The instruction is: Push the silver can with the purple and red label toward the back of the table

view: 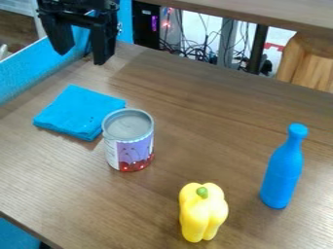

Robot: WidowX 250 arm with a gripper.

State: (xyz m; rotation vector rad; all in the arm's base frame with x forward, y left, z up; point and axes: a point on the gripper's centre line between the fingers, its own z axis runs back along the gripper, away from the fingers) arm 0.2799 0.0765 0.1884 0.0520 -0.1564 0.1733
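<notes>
Here at the upper left hangs the black two-finger gripper point(83, 57), its top and the arm cut off by the upper edge of the view, its fingers spread wide with a visible gap between them. Nearest to it, just below in the view, lies the folded bright blue cloth point(77, 113), flat on the brown wood-grain table point(162, 199), well apart from the fingertips. And right up beside the cloth stands an upright metal can point(130, 138) with a grey top and a purple, white and red label; it hides a bit of the cloth's right-hand edge, so whether the two touch, I can't tell, and the label's far side is turned out of sight. Over to the right, the plain blue bottle point(283, 170) stands upright with its narrow neck and rounded cap, whole in the view. Between can and bottle, closer to the camera, there's the glossy yellow bell pepper point(203, 214), green stem uppermost, its underside hidden. Now up top: a tangle of dark cables point(207, 51) behind the table, too jumbled to follow one by one, partly covered by the table's far edge, and a light wooden piece of furniture point(309, 58) cut off at the right, so I can't make out what kind.
</notes>
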